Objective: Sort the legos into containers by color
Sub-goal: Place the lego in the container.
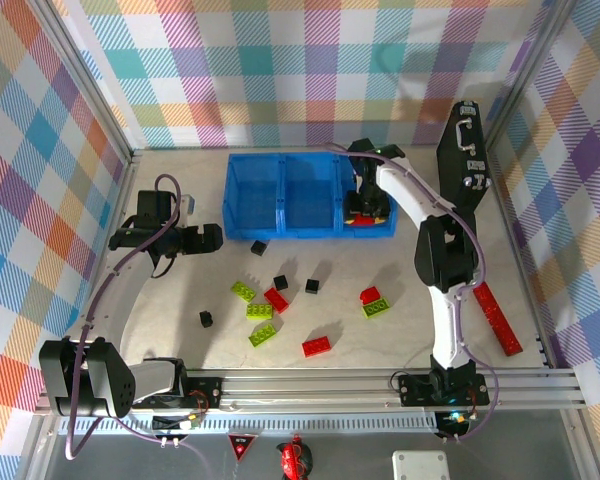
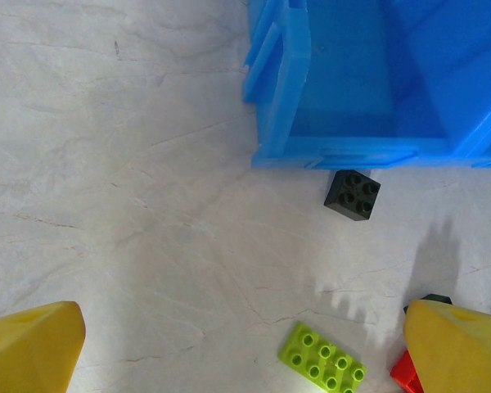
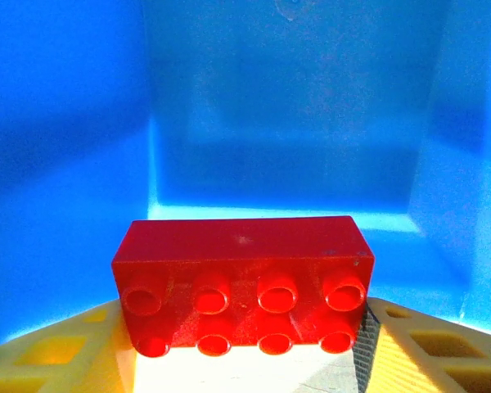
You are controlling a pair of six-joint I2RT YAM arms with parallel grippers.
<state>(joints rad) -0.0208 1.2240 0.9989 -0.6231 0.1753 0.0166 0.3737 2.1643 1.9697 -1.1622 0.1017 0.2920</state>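
Note:
The blue three-compartment tray (image 1: 280,190) stands at the back of the table. My right gripper (image 1: 366,207) is lowered into its right compartment (image 3: 278,123), shut on a red brick (image 3: 241,282) whose studs face the camera, between the yellow fingers (image 3: 57,356). My left gripper (image 1: 210,240) hovers open and empty over the table just left of the tray (image 2: 286,90). Below it lie a black cube (image 2: 353,194), a lime-green brick (image 2: 322,360) and a red brick's corner (image 2: 403,375). Red (image 1: 317,346), green (image 1: 260,311) and black (image 1: 280,282) legos are scattered mid-table.
A long red stick (image 1: 497,318) lies at the right, near the right arm. A black briefcase (image 1: 464,150) stands at the back right. A lone black cube (image 1: 206,319) sits left of the other bricks. Checked walls enclose the table.

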